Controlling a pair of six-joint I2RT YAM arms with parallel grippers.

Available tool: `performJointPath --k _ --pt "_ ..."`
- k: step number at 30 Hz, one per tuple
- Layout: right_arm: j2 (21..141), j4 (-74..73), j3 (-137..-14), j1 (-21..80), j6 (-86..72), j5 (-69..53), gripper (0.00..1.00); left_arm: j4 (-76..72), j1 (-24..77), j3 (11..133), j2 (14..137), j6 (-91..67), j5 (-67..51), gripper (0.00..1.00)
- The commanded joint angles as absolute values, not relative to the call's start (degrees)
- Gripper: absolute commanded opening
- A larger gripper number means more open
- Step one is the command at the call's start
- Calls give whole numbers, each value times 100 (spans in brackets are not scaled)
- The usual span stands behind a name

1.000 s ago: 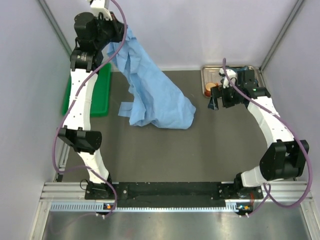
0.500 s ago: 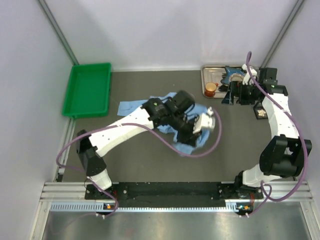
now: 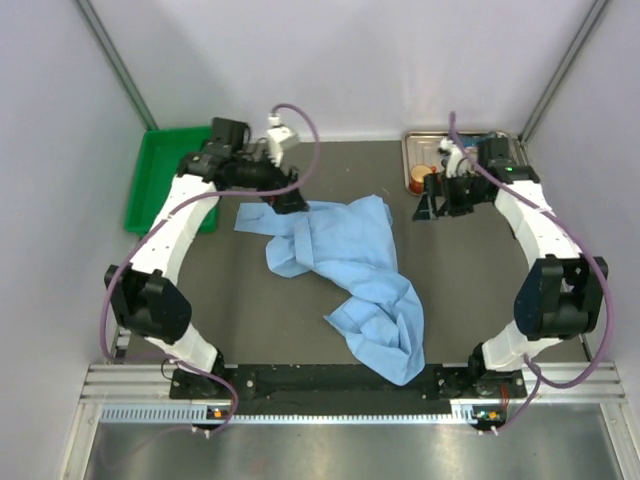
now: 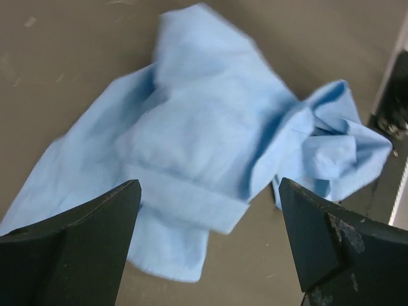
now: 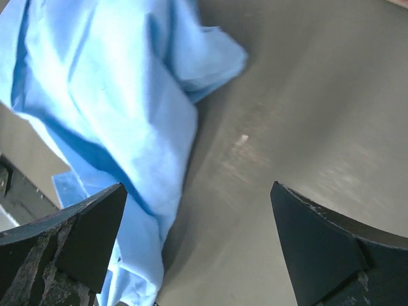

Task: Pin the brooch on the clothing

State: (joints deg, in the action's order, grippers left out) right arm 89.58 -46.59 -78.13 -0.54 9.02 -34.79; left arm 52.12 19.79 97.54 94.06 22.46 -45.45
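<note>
The clothing (image 3: 345, 260) is a light blue shirt lying crumpled on the dark table, running from the back left to the front middle. My left gripper (image 3: 285, 200) hovers at its back left corner, open and holding nothing. In the left wrist view the clothing (image 4: 204, 134) spreads below the open left gripper (image 4: 210, 245). My right gripper (image 3: 432, 205) stands open to the right of the shirt, near the metal tray. The right wrist view has the clothing (image 5: 102, 108) at the left, with the open right gripper (image 5: 197, 248) over bare table. The brooch is out of view.
A green bin (image 3: 160, 150) sits at the back left, partly behind my left arm. A metal tray (image 3: 410, 145) at the back right holds an orange cup (image 3: 420, 178). Grey walls close in the back and both sides. The arm bases stand at the near edge.
The left gripper, shut on the shirt and lifting it at the back left, swept it across the middle, then opened. The shirt now lies on the table. The right arm shifted slightly.
</note>
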Motion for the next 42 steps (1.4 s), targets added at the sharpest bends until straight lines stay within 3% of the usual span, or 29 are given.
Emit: performJointPath --k 1,5,8,16,20,27,30,34,39,42 --pt "9141 -4684 -8147 746 1124 -3840 99 3289 961 8703 9018 706 -5017 94" --pt "9027 -4623 -7902 1404 1615 -4280 94 2384 493 7632 8912 107 -4843 93" --pt "8904 -4623 -7735 2169 2185 -3816 85 1785 115 7243 9008 -430 -4913 92" --pt "9325 -4570 -7927 3743 2935 -2400 67 2100 -176 7418 9404 -545 -5019 89" --pt "9632 -4579 -8199 4121 2962 -2242 65 2171 -184 7427 9352 -466 -4922 89" --pt "9879 -4684 -8113 4184 3050 -1995 62 2215 -185 7514 9395 -290 -4782 92" --pt "9783 -4720 -7937 4184 2997 -2021 45 2215 -185 7602 9518 -246 -4659 92" --pt "9353 -4737 -7761 4184 2901 -1882 0 2644 -150 7996 9991 -44 -4474 92" --pt "8352 -4763 -7655 3544 2760 -1459 0 3585 130 8901 10660 1113 -4115 90" --pt "7694 -4755 -7524 2438 2716 -1424 0 3858 316 9289 11055 1720 -3825 89"
